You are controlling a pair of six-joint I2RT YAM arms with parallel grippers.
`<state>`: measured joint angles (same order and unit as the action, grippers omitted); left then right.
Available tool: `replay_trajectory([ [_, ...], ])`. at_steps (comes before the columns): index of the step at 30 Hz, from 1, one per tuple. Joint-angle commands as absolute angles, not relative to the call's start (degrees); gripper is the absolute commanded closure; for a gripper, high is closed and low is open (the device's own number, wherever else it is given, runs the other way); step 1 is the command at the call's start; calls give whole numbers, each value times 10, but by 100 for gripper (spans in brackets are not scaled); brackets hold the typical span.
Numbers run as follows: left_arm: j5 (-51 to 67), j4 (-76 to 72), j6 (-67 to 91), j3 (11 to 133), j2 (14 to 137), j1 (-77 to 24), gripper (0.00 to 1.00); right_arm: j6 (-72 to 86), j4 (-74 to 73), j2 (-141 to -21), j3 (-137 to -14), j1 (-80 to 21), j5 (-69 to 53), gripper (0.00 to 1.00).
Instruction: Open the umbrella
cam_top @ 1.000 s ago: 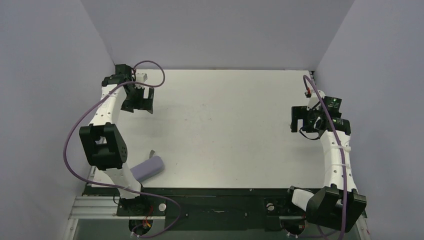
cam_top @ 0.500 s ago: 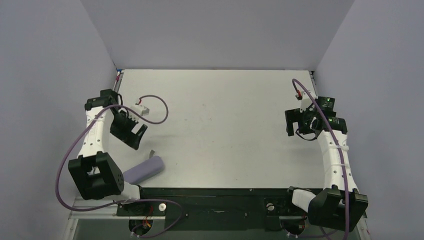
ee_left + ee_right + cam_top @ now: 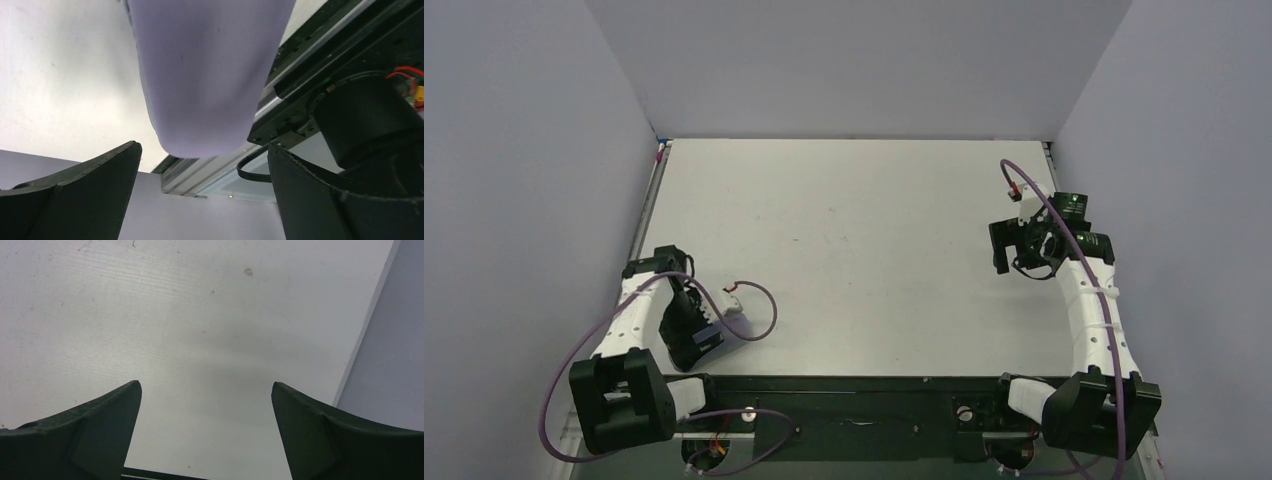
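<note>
The left gripper [image 3: 692,338] had swung from the table's [image 3: 874,250] far-left area to its near-left corner. Its jaws stood wide apart with the end of the case [image 3: 210,75] between them, unclamped. The right gripper [image 3: 205,385] had shifted slightly inward, wide open and empty. The umbrella's location could not be told.
</note>
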<state>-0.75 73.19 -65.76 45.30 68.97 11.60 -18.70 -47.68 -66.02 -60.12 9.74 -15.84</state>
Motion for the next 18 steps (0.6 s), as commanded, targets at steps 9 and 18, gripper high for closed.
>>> replay_trajectory([
  [9,-65,526,-559,411,729,-70,37,-199,-477,-677,-635,93,-138,2],
  [18,-41,468,-379,519,874,-208,52,-207,-484,-683,-644,93,-125,2],
])
